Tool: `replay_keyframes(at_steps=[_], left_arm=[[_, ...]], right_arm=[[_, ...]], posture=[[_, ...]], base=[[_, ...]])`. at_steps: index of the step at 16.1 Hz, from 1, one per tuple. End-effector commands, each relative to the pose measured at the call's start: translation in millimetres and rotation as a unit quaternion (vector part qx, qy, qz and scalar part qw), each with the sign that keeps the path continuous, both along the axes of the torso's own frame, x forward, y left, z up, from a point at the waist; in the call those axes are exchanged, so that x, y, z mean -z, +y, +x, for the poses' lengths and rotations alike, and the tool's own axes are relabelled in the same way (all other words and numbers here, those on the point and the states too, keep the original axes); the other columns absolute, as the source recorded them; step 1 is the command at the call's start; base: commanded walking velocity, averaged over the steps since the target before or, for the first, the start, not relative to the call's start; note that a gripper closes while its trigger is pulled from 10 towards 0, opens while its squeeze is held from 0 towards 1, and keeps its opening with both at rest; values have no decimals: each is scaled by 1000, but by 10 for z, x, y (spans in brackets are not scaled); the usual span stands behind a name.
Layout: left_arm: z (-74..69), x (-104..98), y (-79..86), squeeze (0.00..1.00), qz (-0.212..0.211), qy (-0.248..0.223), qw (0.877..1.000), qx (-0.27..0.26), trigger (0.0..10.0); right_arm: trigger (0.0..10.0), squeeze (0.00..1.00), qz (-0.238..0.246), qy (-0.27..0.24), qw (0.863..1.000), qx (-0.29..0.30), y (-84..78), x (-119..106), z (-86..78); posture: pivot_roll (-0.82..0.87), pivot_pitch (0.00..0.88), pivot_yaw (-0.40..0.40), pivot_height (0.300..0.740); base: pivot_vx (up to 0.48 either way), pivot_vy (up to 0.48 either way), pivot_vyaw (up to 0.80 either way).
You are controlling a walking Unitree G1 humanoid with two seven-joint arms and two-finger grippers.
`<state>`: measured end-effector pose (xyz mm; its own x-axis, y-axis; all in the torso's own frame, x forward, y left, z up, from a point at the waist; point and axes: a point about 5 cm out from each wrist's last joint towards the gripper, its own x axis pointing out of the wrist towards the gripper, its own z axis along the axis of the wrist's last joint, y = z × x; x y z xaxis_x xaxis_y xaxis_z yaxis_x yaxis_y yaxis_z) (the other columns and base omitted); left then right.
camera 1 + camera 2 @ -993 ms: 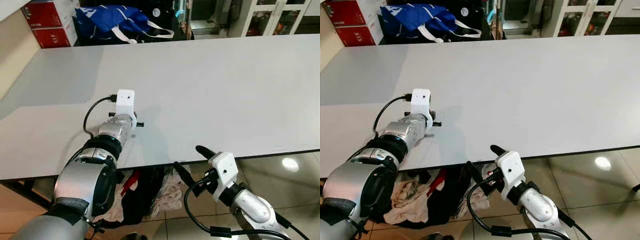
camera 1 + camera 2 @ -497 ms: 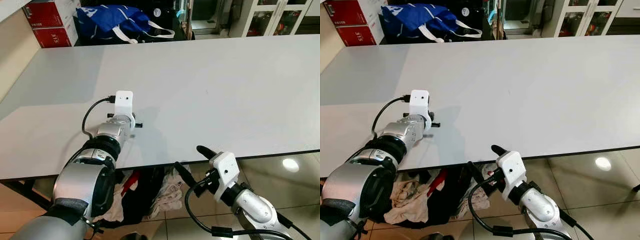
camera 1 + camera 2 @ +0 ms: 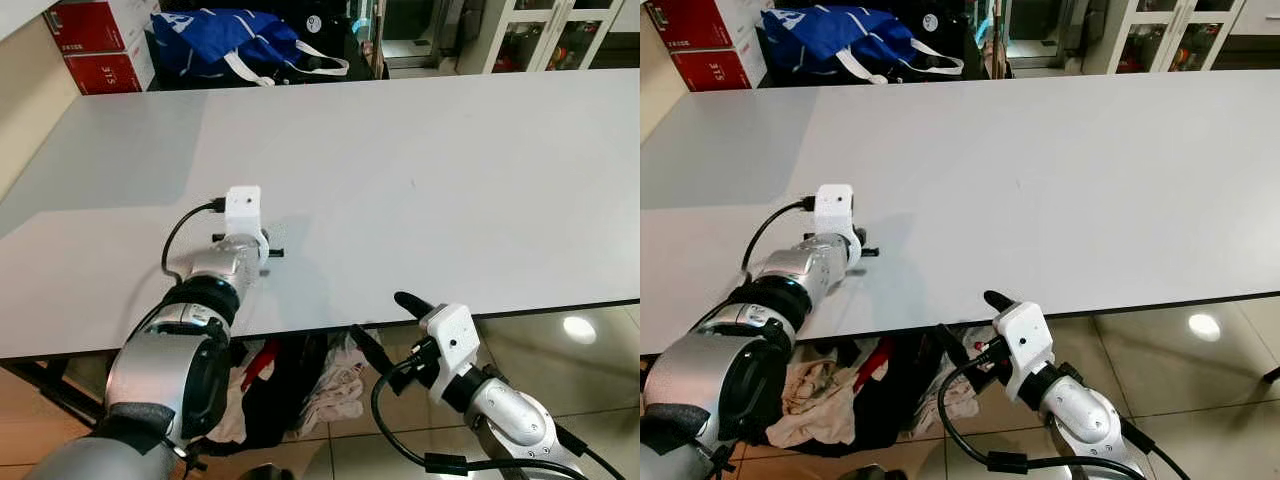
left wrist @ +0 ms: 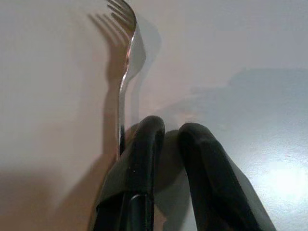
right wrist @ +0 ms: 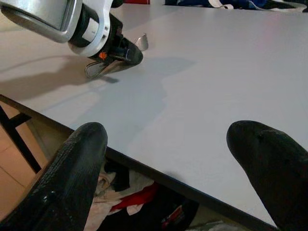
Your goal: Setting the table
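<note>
A silver fork [image 4: 126,62] points away from my left gripper [image 4: 171,127], tines curved up, casting a shadow on the white table [image 3: 420,150]. Its handle runs in under the edge of one black finger [image 4: 144,144]. The two fingers stand almost together and the gripper is nearly shut beside the fork, low on the table near its front edge. The right wrist view shows the fork tip [image 5: 141,41] poking out beyond that gripper. My right gripper [image 3: 385,325] hangs open below the table's front edge, holding nothing.
A blue bag [image 3: 225,40] and red boxes [image 3: 95,45] sit beyond the table's far left. A pile of clothes [image 3: 300,385] lies on the tiled floor under the table. A glass-fronted cabinet [image 3: 540,35] stands at the back right.
My left arm has slid a little to the left and back along the table. The right arm has barely moved.
</note>
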<state>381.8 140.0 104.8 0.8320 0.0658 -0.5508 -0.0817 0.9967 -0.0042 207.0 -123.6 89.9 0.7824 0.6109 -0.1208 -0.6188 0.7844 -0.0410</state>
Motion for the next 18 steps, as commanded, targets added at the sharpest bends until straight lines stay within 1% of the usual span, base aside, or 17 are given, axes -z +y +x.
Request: replay_keyframes(at_steps=[1,5,7,8,10,11,12,13,14,15,16,17,18], left_arm=[[-14,15,70,0,0,3,1000,-16,10000],[-20,7,150,0,-16,-1,999,-40,10000],[-52,61,201,0,-36,12,998,-59,10000],[-62,77,216,0,-40,15,997,-65,10000],[-78,98,247,0,-37,13,997,-71,10000],[-62,67,238,0,-34,4,997,-66,10000],[-14,-26,202,0,-31,-24,998,-52,10000],[60,-196,113,0,-52,-76,995,-29,10000],[104,-326,47,0,-65,-110,992,-10,10000],[127,-420,25,0,-65,-139,988,1,10000],[158,-651,26,0,-58,-214,975,21,10000],[158,-701,32,0,-40,-231,971,42,10000],[153,-679,2,0,-36,-227,971,71,10000]], right_arm=[[10000,0,4,-4,1000,-3,-8,-40,3],[10000,0,1,-3,1000,-5,-11,-39,10],[10000,0,0,-3,1000,-5,-18,-39,13],[10000,0,-1,-2,1000,-5,-18,-39,13],[10000,0,-2,-1,1000,-5,-28,-36,15],[10000,0,-2,0,1000,-5,-31,-36,16],[10000,0,-3,0,1000,-6,-37,-34,17],[10000,0,-3,0,1000,-5,-43,-29,15],[10000,0,-3,1,1000,-5,-50,-24,14],[10000,0,-3,1,1000,-5,-52,-20,15],[10000,0,-2,-1,1000,-3,-54,-13,25],[10000,0,0,-3,1000,0,-54,-11,39],[10000,0,2,-5,1000,0,-49,-11,56]], posture=[[-130,23,55,731],[-127,22,51,731],[-127,22,51,731],[-127,22,51,731],[-128,24,49,731],[-127,23,46,731],[-126,21,45,731],[-126,17,44,731],[-125,10,43,731],[-123,2,44,731],[-123,0,49,731],[-115,0,47,731],[-113,0,48,731]], base=[[0,0,0],[0,0,0],[0,0,0],[0,0,0],[0,0,0],[0,0,0],[0,0,0],[0,0,0],[0,0,0],[0,0,0],[0,0,0],[0,0,0],[0,0,0]])
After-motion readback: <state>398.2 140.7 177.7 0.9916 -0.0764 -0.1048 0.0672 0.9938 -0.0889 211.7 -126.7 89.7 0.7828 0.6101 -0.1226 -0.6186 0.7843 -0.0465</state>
